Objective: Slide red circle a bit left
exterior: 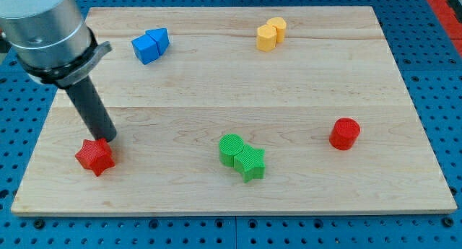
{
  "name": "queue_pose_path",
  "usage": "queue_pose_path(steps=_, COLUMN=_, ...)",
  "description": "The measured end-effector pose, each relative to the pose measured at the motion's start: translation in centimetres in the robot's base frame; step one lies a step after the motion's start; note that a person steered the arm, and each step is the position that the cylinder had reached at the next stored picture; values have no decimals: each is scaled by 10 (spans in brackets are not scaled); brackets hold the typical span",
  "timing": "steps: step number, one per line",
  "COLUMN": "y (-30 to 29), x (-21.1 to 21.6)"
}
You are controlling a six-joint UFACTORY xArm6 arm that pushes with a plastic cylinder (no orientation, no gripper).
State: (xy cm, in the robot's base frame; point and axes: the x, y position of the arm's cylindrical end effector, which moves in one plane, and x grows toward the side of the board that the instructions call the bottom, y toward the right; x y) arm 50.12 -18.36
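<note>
One gap decides the coming move: my tip (108, 138) sits on the board's left side, about midway in depth, while the red circle (345, 133) stands well apart from it on the right side, at about the same depth on the board. So the red circle lies almost straight to the right of my tip, with most of the board's width between them.

My tip carries nothing; it is a bare rod end that cannot grasp, and it is touching or just beside the far edge of the red star (95, 156), which it seems to have its end against. The red circle is round, so it has no long axis to line up with.

To send the red circle left, I judge that my tip must first get round to its right side, since a push from here would drive it the wrong way. The direct path across passes just far of the green pair (242, 156), a round green block touching a green star. The blue blocks (150, 45) and yellow blocks (271, 33) lie at the far edge of the wooden board (216, 90), clear of that route
</note>
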Motion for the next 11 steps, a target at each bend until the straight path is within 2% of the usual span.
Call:
queue_pose_path(steps=2, y=20, x=18)
queue_pose_path(steps=3, y=3, x=30)
queue_pose_path(steps=4, y=25, x=32)
queue_pose_path(steps=5, y=76, x=9)
queue_pose_path(steps=6, y=111, x=-36)
queue_pose_path(steps=7, y=190, x=-58)
queue_pose_path(steps=8, y=297, x=-63)
queue_pose_path(steps=10, y=471, x=-28)
queue_pose_path(steps=11, y=472, x=14)
